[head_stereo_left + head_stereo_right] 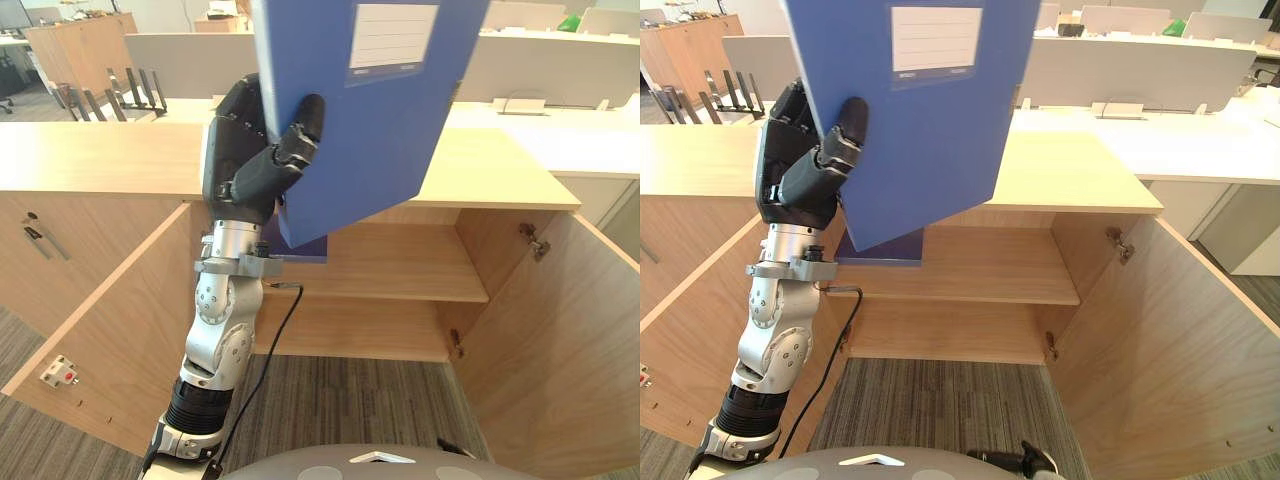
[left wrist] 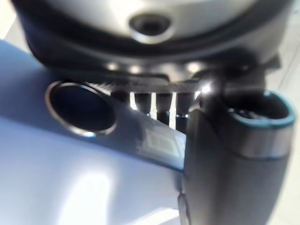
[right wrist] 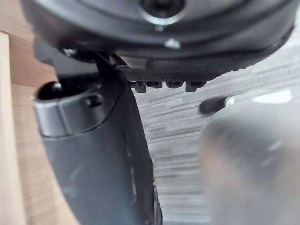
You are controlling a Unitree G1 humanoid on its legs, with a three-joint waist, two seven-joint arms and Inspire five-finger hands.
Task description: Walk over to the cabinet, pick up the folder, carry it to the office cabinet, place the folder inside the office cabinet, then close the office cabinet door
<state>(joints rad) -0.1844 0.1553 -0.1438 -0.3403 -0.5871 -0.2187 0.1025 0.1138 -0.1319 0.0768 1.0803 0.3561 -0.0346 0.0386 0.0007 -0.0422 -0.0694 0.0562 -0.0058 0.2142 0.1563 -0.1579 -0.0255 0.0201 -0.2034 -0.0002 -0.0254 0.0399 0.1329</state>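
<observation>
Upright, the left hand (image 1: 245, 145) pinches the raised blue folder (image 1: 380, 130).

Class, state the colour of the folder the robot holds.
The folder is blue, with a pale label; best seen in the right eye view.

Here's the silver-grey left arm (image 1: 222, 320), rounded metal segments stacked joint on joint, with a black ribbed collar (image 1: 198, 405) low down. Above it sits the matte black left hand (image 1: 245, 150), chunky and segmented. Close in, a round recessed screw (image 2: 149, 23) sits in glossy silver housing. The dark, smooth-cased right hand (image 3: 93, 154) looks plain.
</observation>
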